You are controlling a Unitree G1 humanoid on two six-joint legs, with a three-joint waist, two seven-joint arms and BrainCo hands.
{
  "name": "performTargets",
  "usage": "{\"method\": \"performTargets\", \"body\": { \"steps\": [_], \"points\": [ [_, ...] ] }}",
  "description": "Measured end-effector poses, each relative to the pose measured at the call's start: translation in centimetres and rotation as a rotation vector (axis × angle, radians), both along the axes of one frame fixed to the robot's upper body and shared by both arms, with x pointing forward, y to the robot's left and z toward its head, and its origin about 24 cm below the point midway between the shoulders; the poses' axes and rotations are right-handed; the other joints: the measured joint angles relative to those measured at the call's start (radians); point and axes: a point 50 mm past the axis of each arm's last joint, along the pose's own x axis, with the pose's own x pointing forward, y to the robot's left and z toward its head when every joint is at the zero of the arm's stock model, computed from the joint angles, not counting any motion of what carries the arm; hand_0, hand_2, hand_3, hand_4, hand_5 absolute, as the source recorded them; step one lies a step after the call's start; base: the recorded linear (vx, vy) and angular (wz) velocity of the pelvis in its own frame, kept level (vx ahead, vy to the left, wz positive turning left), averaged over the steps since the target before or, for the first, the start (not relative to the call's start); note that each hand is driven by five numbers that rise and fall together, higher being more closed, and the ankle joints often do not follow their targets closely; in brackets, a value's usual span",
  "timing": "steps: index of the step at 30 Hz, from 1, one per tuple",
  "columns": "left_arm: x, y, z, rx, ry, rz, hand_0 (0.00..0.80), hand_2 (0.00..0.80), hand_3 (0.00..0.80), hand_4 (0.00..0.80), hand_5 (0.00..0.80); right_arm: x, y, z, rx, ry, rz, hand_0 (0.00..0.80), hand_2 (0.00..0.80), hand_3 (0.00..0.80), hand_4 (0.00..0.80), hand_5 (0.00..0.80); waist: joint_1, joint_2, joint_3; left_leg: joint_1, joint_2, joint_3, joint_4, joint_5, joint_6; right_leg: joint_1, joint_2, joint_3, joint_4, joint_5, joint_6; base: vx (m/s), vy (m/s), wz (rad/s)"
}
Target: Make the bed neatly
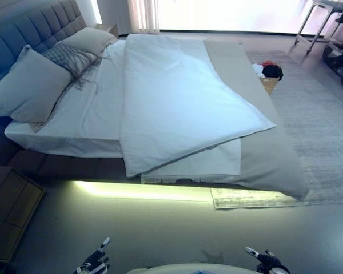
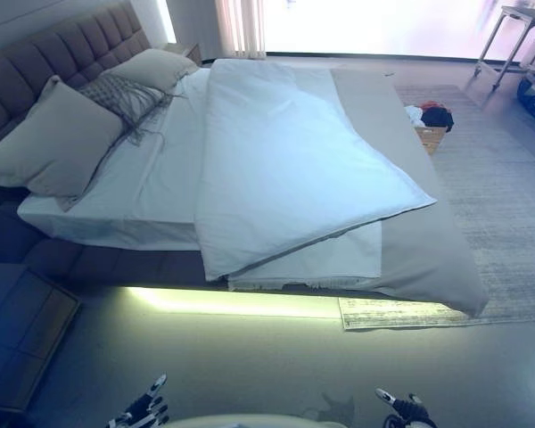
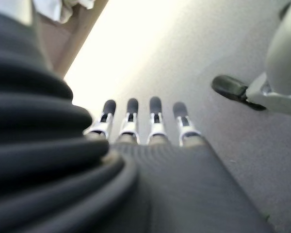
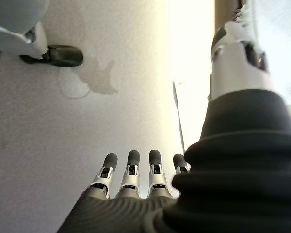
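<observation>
The white duvet [image 1: 177, 97] lies askew on the bed [image 1: 91, 117]: it runs from the head end by the far edge down to the near edge, where one corner hangs over the side and another corner points out toward the foot end. Under it a second white layer [image 1: 208, 162] shows along the near edge, and a grey-beige cover [image 1: 263, 154] spreads over the foot end and droops off the near foot corner. The white sheet [image 1: 94, 108] is bare between the duvet and the head end. There, against the padded headboard [image 1: 28, 28], lean a large beige pillow [image 1: 28, 85], a grey fringed cushion [image 1: 71, 57] and another beige pillow [image 1: 91, 40].

Beyond the bed's foot end a basket with red and dark cloth [image 1: 270, 73] stands on a pale rug [image 1: 320, 125]. A dark bedside cabinet [image 1: 8, 208] stands on the floor near the head corner.

The left robot hand [image 1: 94, 261] and the right robot hand [image 1: 262, 258] hang low over the floor, well apart from the bed, both with fingers straight, spread and empty.
</observation>
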Motion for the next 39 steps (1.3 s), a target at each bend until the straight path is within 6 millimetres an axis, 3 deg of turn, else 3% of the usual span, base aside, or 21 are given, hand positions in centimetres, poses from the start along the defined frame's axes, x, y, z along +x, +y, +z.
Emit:
{"method": "performTargets", "body": {
  "steps": [8,13,20,29,33,34,35,36,37,38,39],
  "points": [
    [-0.4,-0.2,-0.1,-0.02,0.038,-0.023,0.0,0.0,0.0,0.0,0.0,0.5,0.5,0.0,0.117,-0.065,0.028,0.0,0.0,0.0,0.0,0.0,0.001,0.002,0.004,-0.001,-0.001,0.0,0.0,0.0,0.0,0.002,-0.001,0.0,0.0,0.0,0.0,0.0,0.0,0.0],
    [-0.7,-0.2,-0.2,-0.018,0.05,-0.027,0.0,0.0,0.0,0.0,0.0,0.5,0.6,0.0,0.185,-0.125,-0.066,0.0,0.0,0.0,0.0,0.0,0.001,0.011,0.012,0.001,-0.001,-0.002,0.0,0.0,0.0,0.005,-0.002,-0.001,-0.001,0.0,0.0,0.007,0.003,0.0],
    [-1.3,-0.3,-0.3,-0.016,0.088,-0.051,0.0,0.0,0.0,0.0,0.0,-0.1,1.6,-0.4,0.215,-0.122,-0.046,0.0,0.0,0.0,0.0,0.0,0.001,0.026,0.018,-0.001,-0.002,-0.013,0.0,0.003,0.001,0.005,-0.005,-0.013,-0.003,-0.002,0.0,0.007,-0.007,0.05],
    [-1.3,-0.4,-0.4,-0.029,0.1,-0.052,0.0,0.0,0.0,0.0,0.0,-0.6,1.2,-0.4,0.178,-0.107,-0.078,0.0,0.0,0.0,0.0,0.0,-0.002,0.057,0.02,-0.005,-0.001,-0.015,0.001,0.003,0.001,0.001,-0.004,-0.013,-0.003,-0.005,0.0,0.005,-0.033,0.0],
    [-1.0,-1.0,-0.5,-0.04,0.094,-0.045,0.0,0.0,0.0,0.0,0.0,-0.3,1.3,-0.4,0.178,-0.11,-0.079,0.0,0.0,0.0,0.0,0.0,-0.001,0.056,0.022,-0.026,0.0,-0.015,0.04,-0.004,-0.005,-0.005,-0.004,-0.01,0.007,-0.01,-0.001,-0.012,-0.092,0.0],
    [-0.9,-1.2,-0.6,-0.038,0.094,-0.033,0.0,0.0,0.0,0.0,0.0,0.8,1.7,-0.3,0.189,-0.132,-0.075,0.0,0.0,0.0,0.0,0.0,0.007,0.038,0.036,-0.092,0.004,-0.021,0.158,-0.023,-0.026,-0.038,-0.006,-0.003,0.046,-0.034,-0.012,-0.02,-0.109,-0.1],
    [-0.4,-1.1,-0.5,-0.032,0.071,-0.016,0.0,0.0,0.0,0.0,0.0,2.1,2.1,-0.2,0.199,-0.159,-0.07,0.0,0.0,0.0,0.0,0.0,0.015,0.024,0.062,-0.176,0.006,-0.033,0.322,-0.053,-0.073,-0.081,-0.012,-0.003,0.123,-0.062,-0.034,0.014,-0.093,-0.37],
    [0.0,-1.1,-0.4,-0.026,0.057,-0.012,0.0,0.0,0.0,0.0,0.0,2.9,2.5,-0.1,0.205,-0.174,-0.067,0.0,0.0,0.0,0.0,0.0,0.026,-0.002,0.095,-0.271,0.006,-0.051,0.536,-0.033,-0.108,-0.105,-0.029,0.025,0.18,-0.087,-0.047,0.099,0.032,-0.4],
    [-0.1,-1.5,-0.6,-0.035,0.065,-0.01,0.0,0.0,0.0,0.0,0.0,3.7,2.7,0.0,0.205,-0.191,-0.053,0.0,0.0,0.0,0.0,0.0,0.035,-0.013,0.109,-0.332,0.004,-0.071,0.637,0.006,-0.136,-0.091,-0.037,0.034,0.176,-0.084,-0.056,0.222,0.119,-0.43],
    [-0.9,-2.0,-0.8,-0.049,0.089,-0.006,0.0,0.0,0.0,0.0,0.0,3.8,2.6,0.1,0.196,-0.188,-0.046,0.0,0.0,0.0,0.0,0.0,0.045,-0.026,0.113,-0.346,0.006,-0.084,0.636,0.001,-0.136,-0.071,-0.037,0.038,0.163,-0.08,-0.062,0.305,0.164,-0.29],
    [-1.7,-2.5,-1.1,-0.064,0.107,-0.001,0.0,0.0,0.0,0.0,0.0,3.8,2.3,0.2,0.187,-0.187,-0.045,0.0,0.0,0.0,0.0,0.0,0.052,-0.011,0.114,-0.34,0.021,-0.085,0.545,0.003,-0.132,-0.067,-0.026,0.049,0.16,-0.082,-0.062,0.385,0.173,-0.31]
  ]
}}
